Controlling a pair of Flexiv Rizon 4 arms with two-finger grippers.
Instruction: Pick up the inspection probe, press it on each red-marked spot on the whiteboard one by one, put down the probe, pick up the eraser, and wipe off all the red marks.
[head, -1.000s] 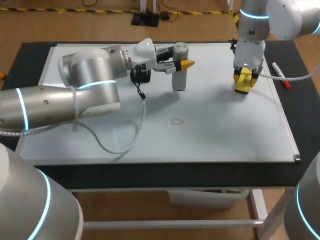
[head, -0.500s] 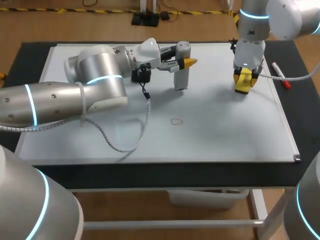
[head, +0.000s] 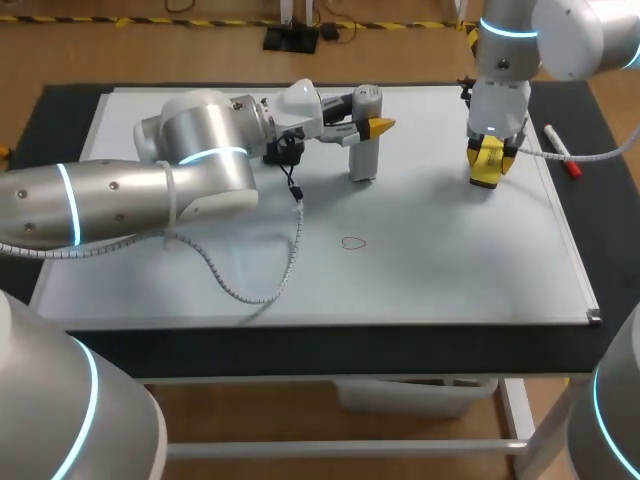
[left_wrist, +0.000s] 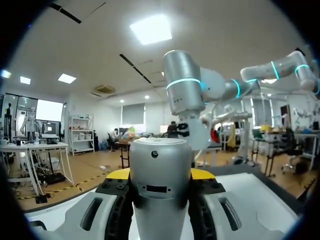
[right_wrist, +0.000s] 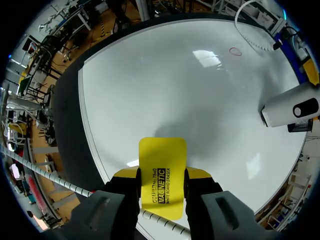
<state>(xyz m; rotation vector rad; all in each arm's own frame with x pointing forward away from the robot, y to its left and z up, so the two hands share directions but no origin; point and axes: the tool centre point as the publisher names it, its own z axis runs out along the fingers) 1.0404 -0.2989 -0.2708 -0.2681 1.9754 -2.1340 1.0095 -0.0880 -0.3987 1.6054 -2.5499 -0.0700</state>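
Now the left gripper (head: 368, 128) is pinching the upright inspection probe (head: 361, 152), the red circle (head: 352, 242) is lying well apart from it, toward the whiteboard's (head: 460, 270) near edge, and the right gripper (right_wrist: 161, 178) is clamping the yellow eraser (right_wrist: 162, 154).

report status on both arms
Left gripper shut on probe, upright. Right gripper shut on eraser. One red mark showing. Marker pen at right edge of whiteboard.

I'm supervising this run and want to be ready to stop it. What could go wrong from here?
The left arm's cable droops over the whiteboard near the red mark and might smear it. The right gripper already holds the eraser; wiping before the probe presses would skip inspection.
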